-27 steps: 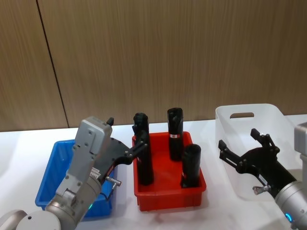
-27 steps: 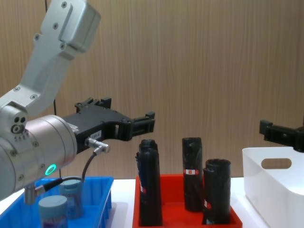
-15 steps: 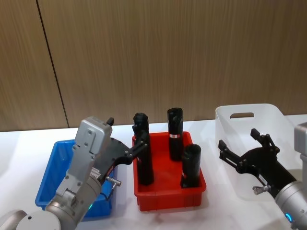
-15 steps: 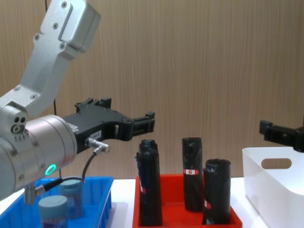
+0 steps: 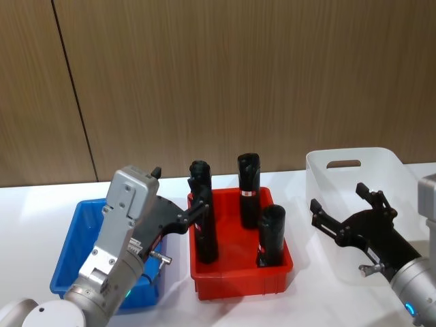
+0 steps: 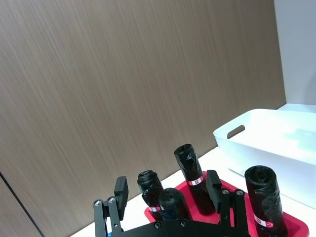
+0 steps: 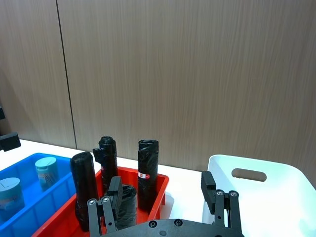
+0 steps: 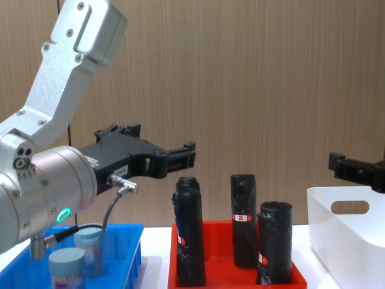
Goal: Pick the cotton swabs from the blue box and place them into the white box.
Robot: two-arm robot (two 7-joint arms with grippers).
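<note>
Two cotton swabs jars with grey-blue lids (image 8: 66, 264) (image 8: 90, 239) stand in the blue box (image 8: 129, 247), also seen as cotton swabs (image 7: 47, 170) (image 7: 10, 191) in the right wrist view. In the head view my left arm covers much of the blue box (image 5: 71, 238). My left gripper (image 5: 194, 208) hangs open and empty above the blue box's right rim, level with the black rolls' tops. The white box (image 5: 344, 155) stands at the right. In front of its left wall my right gripper (image 5: 338, 196) is raised, open and empty.
A red bin (image 5: 238, 283) holding four upright black rolls (image 5: 248, 187) with red-white labels sits between the blue and white boxes. A wooden wall panel stands behind the white table (image 5: 41, 197).
</note>
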